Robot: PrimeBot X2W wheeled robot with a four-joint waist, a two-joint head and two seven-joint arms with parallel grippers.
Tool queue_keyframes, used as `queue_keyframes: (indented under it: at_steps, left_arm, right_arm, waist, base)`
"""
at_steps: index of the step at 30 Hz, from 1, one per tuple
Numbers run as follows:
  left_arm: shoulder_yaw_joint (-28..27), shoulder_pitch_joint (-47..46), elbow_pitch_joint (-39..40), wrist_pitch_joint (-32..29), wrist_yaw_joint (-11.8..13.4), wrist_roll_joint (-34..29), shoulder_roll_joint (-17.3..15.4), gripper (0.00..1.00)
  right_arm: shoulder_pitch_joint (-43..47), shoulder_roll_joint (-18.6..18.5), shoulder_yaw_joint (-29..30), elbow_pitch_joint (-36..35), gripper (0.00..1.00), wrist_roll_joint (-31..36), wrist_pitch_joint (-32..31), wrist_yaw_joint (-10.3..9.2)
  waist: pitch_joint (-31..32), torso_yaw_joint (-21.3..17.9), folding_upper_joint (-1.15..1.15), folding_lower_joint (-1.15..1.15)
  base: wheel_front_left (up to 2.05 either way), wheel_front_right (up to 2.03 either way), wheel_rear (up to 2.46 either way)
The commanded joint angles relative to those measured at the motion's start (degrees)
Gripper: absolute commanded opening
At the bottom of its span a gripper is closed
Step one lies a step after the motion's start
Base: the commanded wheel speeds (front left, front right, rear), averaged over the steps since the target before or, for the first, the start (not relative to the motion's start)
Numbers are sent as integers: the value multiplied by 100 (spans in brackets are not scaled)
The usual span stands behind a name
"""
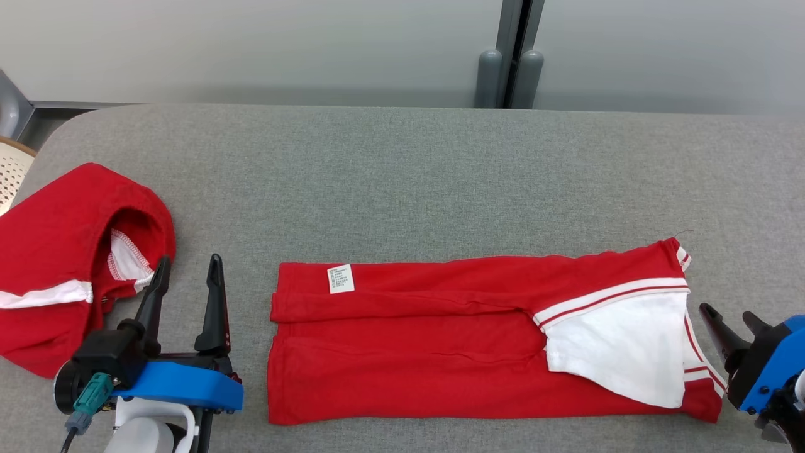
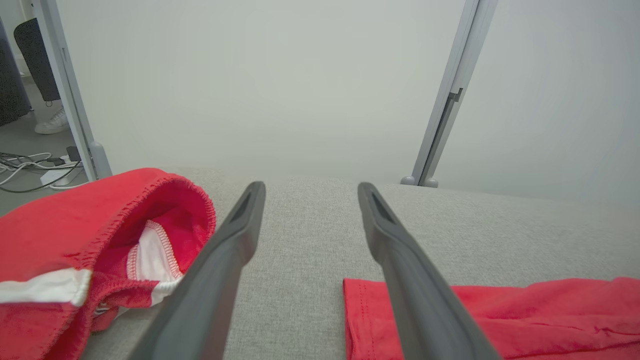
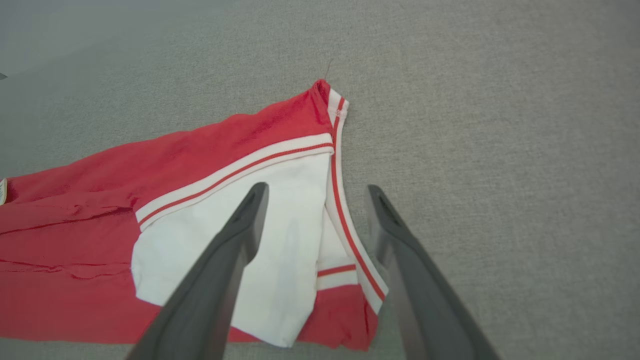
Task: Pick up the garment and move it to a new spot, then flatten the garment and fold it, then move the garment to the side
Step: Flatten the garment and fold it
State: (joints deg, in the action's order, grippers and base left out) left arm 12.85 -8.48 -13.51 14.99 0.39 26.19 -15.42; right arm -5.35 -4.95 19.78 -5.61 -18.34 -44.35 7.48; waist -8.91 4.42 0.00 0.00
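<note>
Folded red garment [image 1: 440,352] on the grey table [image 1: 402,176].
It lies flat on the table's near half; the left gripper [image 1: 188,263] and right gripper [image 1: 728,313], by the table's near edge, stand wide open and hold nothing.

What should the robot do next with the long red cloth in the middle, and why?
Probably lower the right gripper onto the white-trimmed end of the red garment and close on it, to fold that end leftward. The garment lies flat as a long strip on the grey table, and both this gripper and the left gripper stand open, holding nothing.
</note>
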Motion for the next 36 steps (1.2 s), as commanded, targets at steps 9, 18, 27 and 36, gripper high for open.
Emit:
queue_keyframes:
  at_steps: [9,18,27,36]
  left_arm:
    - [-209,134,-9,24,-240,-410,128,100]
    - [-198,156,-244,24,-361,-417,225,100]
    - [-224,7,-430,25,-463,-399,280,100]
    - [-265,27,-456,25,-494,-469,304,100]
  right_arm:
    - [-572,142,161,1067,100,505,408,3]
    - [-1099,192,291,2212,100,929,303,3]
    - [-1311,204,477,2873,100,1459,334,1]
    - [-1143,155,-99,2991,0,999,304,6]
  waist:
    - [8,98,0,0]
    - [-82,248,0,0]
    - [-92,331,0,0]
    - [-44,283,0,0]
  base:
    - [0,0,0]
    - [0,0,0]
    - [0,0,0]
    - [0,0,0]
